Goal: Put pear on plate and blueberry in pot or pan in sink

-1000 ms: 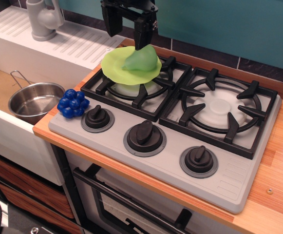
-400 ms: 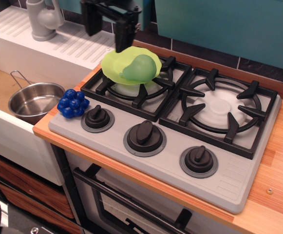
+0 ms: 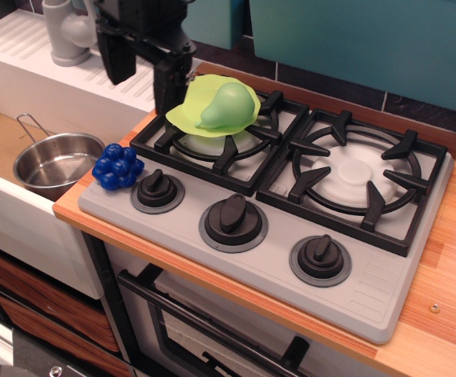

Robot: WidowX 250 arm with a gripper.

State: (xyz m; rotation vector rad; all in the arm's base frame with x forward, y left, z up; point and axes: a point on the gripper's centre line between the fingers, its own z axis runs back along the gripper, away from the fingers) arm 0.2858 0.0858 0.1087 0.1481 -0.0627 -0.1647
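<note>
The stove [image 3: 290, 228] is taken as the landmark. One pear [image 3: 229, 106] is seen lying on its side on one plate [image 3: 192, 114], which is perched on the grate of the stove's rear-left burner [image 3: 216, 145]; the plate is carried by the grate's prongs and is tipped a little, probably because the prongs give it no flat seat. The pear half of the task is judged done, since the pear is resting on the plate and nothing is holding it. One blueberry [image 3: 118, 166] cluster is set on the stove's front-left corner, just beside the leftmost knob [image 3: 157, 188] and close to the edge above the sink [image 3: 8, 196]. One pot [image 3: 55, 162] is placed in the sink, just left of the stove, with its wire handle pointed away toward the back; it is seen to be empty, so the blueberry half is judged not yet done. One gripper [image 3: 137, 67] is held above the drainboard [image 3: 71, 75], behind the stove's left edge; its jaws are set apart and nothing is held between them, a stance suited to coming down over the cluster. Three knobs and two burners are counted on the stove, and one faucet [image 3: 67, 31] is seen behind the drainboard.
</note>
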